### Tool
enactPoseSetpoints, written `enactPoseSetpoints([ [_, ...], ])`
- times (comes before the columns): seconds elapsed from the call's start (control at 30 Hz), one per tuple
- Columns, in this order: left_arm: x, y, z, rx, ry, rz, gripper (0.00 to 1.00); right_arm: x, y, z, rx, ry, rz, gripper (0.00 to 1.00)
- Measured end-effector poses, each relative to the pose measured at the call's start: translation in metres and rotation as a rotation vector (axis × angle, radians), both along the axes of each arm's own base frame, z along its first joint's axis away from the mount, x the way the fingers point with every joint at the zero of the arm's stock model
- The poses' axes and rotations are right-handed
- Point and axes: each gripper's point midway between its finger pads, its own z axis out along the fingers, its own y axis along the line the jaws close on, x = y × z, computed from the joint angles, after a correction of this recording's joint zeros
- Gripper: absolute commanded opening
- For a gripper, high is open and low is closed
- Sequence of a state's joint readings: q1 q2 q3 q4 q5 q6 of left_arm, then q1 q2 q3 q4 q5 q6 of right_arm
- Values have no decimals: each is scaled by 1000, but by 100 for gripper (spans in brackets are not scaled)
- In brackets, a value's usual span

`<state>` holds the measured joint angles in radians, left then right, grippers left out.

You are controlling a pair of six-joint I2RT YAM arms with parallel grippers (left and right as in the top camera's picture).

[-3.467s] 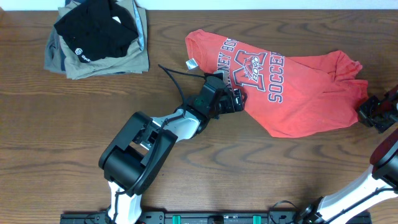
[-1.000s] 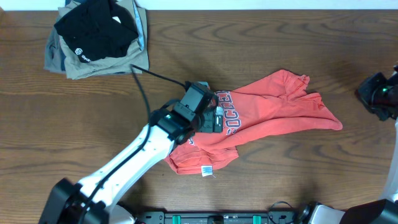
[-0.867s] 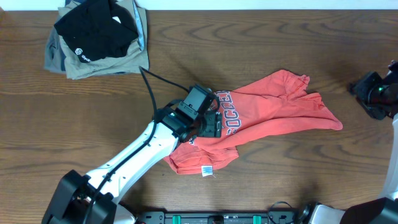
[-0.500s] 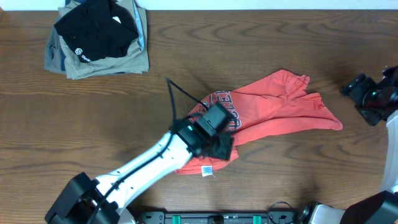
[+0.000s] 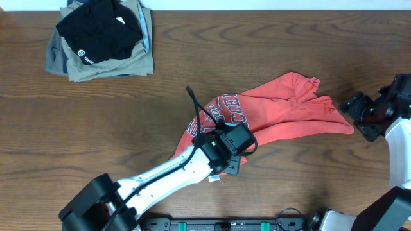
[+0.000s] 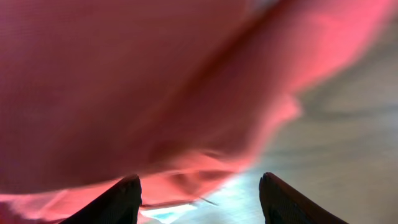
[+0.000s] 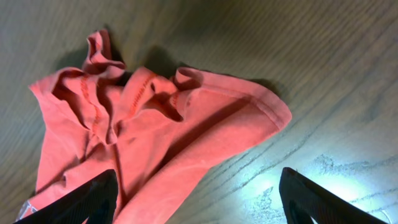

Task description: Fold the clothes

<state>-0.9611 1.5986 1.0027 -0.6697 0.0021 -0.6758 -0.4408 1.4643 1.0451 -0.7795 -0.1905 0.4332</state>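
The red-orange T-shirt (image 5: 282, 115) lies crumpled mid-table, its navy lettering facing up at the left end. My left gripper (image 5: 231, 167) hovers over the shirt's near-left edge. In the left wrist view its dark fingers (image 6: 121, 202) stand apart, and blurred red cloth (image 6: 155, 81) fills the frame just ahead of them. Nothing is pinched between them. My right gripper (image 5: 353, 119) sits just right of the shirt's right corner. In the right wrist view it (image 7: 199, 202) is open, with the hem corner (image 7: 267, 112) in front and bare table between the fingers.
A stack of folded garments stands at the back left: a black one with a small white logo (image 5: 96, 29) on a khaki-grey one (image 5: 109, 64). The left arm's cable (image 5: 196, 106) arches over the shirt's left end. The table's far edge runs along the top.
The left arm has slid toward the near edge of the shirt, and its jaws have narrowed. The right gripper has opened and moved left toward the shirt's corner.
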Motion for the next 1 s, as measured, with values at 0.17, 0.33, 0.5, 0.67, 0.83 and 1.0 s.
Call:
enactPoseSetpoints([
  [0.17,19,34,-6,93,-9,114,63,0,0,-1,-6,0,15,82],
  [0.33,35,53,-6,94,6,187,63,0,0,0,-9,-2,19,82],
  [0.5,39,35,-8,1,7,169,63,1,0,0,-10,-4,19,82],
  [0.67,39,23,-8,-49,10,158,63,1,0,0,-9,-4,20,82],
  [0.83,40,20,-14,-53,17,156,63,1,2,0,-9,-4,26,82],
  [1.0,28,31,-35,27,89,158,62,0,3,-1,-6,3,28,82],
])
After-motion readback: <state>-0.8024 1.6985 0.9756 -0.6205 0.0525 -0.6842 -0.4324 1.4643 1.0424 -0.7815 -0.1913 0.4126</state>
